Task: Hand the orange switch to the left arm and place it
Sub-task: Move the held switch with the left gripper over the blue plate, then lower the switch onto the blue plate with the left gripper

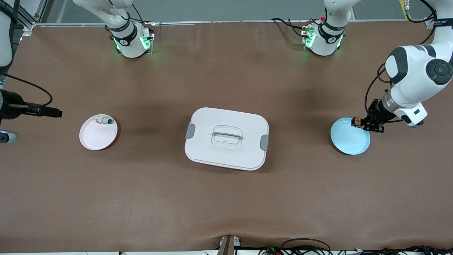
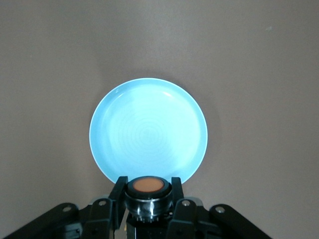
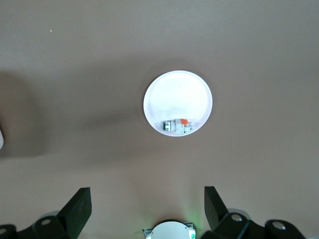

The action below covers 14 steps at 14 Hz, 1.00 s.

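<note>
Front view first: the box [image 1: 227, 138] sits pretty much dead centre on the table [image 1: 226, 198], lid on, grey latch at each end. Toward the left arm's end there's a blue plate [image 1: 350, 137], and the left gripper [image 1: 361, 123] hangs over the rim of it, on the side closest to the robot bases, clamped on the orange switch [image 1: 357, 122]. Toward the right arm's end there's a pink plate [image 1: 98, 132] with a green switch [image 1: 104, 121] lying in it, up against the rim nearest the bases. The right arm is mostly out of shot at that end of the table, but its gripper pokes into view.

Left wrist view: looking straight down at the blue plate [image 2: 148, 130], bare inside. The switch [image 2: 148, 187] is squeezed between the two fingers [image 2: 118, 195], orange cap facing the camera, chrome ring under it, hovering over the plate's edge.

Right wrist view: the right gripper [image 3: 148, 206] is high above the table with its fingers [image 3: 79, 207] spread wide apart, nothing between them. The pink plate [image 3: 178, 97] looks white here, with the green switch [image 3: 176, 126] lying on its side by the rim, well below the gripper.
</note>
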{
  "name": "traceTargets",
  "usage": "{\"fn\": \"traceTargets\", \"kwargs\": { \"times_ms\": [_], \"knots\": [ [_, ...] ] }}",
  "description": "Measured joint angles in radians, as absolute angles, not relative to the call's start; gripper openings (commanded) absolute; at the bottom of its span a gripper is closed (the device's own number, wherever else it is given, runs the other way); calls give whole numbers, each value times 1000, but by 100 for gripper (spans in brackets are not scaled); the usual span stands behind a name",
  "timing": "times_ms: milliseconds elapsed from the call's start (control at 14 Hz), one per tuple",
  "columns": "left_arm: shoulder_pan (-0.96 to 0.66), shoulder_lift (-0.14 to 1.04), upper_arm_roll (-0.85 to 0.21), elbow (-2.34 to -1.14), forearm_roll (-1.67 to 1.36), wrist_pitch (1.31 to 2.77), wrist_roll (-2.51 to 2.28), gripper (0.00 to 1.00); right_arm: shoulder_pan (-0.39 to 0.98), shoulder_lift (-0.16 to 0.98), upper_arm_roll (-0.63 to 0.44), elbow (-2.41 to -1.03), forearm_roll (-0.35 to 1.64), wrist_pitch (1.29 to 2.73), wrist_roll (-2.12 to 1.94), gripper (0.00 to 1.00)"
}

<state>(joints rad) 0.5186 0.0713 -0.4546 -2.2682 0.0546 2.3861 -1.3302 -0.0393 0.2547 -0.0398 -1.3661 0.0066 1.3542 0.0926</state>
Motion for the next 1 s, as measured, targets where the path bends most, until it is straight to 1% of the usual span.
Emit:
{"fn": "traceTargets", "kwargs": {
  "times_ms": [214,428,642,784,998],
  "knots": [
    [527,121,-455,-2268,89,2422,-1330,0,-42,211,-40,-1415,25,1386,101,100],
    [534,166,-454,-2267,96,2471,-1330,0,-53,201,-40,-1415,36,1397,103,100],
    [552,206,-454,-2262,137,2487,-1331,0,-54,190,-40,-1415,38,1400,103,100],
    [557,234,-453,-2250,141,2492,-1331,0,-55,173,-40,-1414,38,1402,107,100],
    [558,281,-437,-2243,163,2543,-1334,0,-55,136,-38,-1411,42,1404,114,100]
  ]
}}
